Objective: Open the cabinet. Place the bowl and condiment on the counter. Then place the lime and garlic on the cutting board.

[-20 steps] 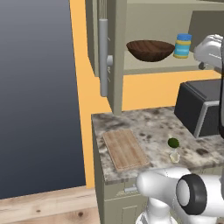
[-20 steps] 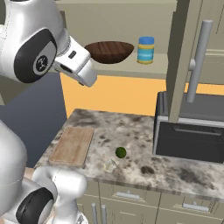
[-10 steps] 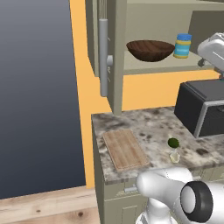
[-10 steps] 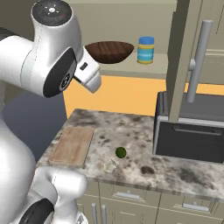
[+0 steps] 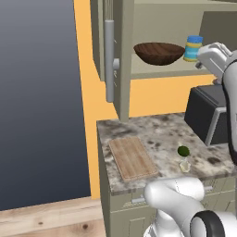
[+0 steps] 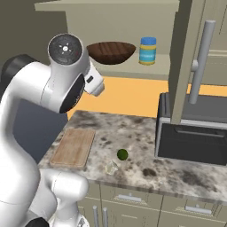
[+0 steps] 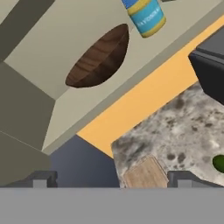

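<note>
1. The cabinet [image 5: 121,55] stands open. Its left door is swung out, edge-on in the left base view, with a long grey bar handle [image 5: 109,60] facing the camera. The right door [image 6: 190,57] is also swung out and carries its own bar handle [image 6: 200,62].
2. The cutting board [image 5: 132,157] lies flat on the counter [image 5: 162,134], near the counter's left end. Nothing lies on the board.
3. The bowl [image 5: 159,53] sits upright on the cabinet shelf, left of the condiment [image 5: 193,48]. The two are near each other but do not touch. The right base view shows the same order: bowl [image 6: 111,52], then condiment [image 6: 147,50].
4. The lime [image 5: 183,151] rests on the counter, right of the board and apart from it. The garlic [image 5: 185,165] sits just beside the lime, on the nearer side, close to the counter's front edge.
5. A black boxy appliance [image 6: 190,133] stands on the counter at the right, below the right door.
6. The gripper [image 7: 112,178] is raised above the counter, in front of the open shelf and short of it. In the hand view both fingertips [image 7: 40,179] are set far apart at the lower edge, so the jaws are wide with nothing between them. That view looks at the bowl [image 7: 99,57], the condiment [image 7: 145,17], a corner of the board [image 7: 146,174] and the lime [image 7: 218,162].
</note>
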Robot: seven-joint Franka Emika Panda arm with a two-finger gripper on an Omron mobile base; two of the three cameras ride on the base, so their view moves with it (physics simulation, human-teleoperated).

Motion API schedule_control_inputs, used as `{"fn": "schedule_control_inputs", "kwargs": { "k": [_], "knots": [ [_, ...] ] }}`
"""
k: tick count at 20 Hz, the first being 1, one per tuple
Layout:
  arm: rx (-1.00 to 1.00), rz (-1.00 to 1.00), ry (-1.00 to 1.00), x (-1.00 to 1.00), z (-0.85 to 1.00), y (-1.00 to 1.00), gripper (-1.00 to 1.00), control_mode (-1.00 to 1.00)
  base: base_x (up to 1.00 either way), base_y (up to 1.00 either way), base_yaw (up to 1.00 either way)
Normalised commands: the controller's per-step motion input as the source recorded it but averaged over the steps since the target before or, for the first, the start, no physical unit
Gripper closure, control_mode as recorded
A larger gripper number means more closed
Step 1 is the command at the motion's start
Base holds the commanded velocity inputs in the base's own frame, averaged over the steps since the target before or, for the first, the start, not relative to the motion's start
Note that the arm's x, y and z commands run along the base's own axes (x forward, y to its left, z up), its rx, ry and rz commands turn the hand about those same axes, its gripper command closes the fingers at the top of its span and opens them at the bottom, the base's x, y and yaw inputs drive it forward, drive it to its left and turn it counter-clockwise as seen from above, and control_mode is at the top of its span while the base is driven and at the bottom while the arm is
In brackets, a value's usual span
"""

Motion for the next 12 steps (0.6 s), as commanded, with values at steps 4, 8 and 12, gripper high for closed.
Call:
{"fn": "schedule_control_inputs", "kwargs": {
  "k": [4, 8, 12],
  "knots": [
    [0.00, -0.03, 0.08, 0.00, 0.68, -0.04, -1.00, -1.00, 0.00, 0.00, 0.00],
    [0.00, 0.00, 0.17, 0.02, 0.26, -0.07, -1.00, -1.00, 0.00, 0.00, 0.00],
    [0.00, 0.00, 0.08, 0.26, -0.16, 0.00, -1.00, -1.00, 0.00, 0.00, 0.00]
  ]
}}
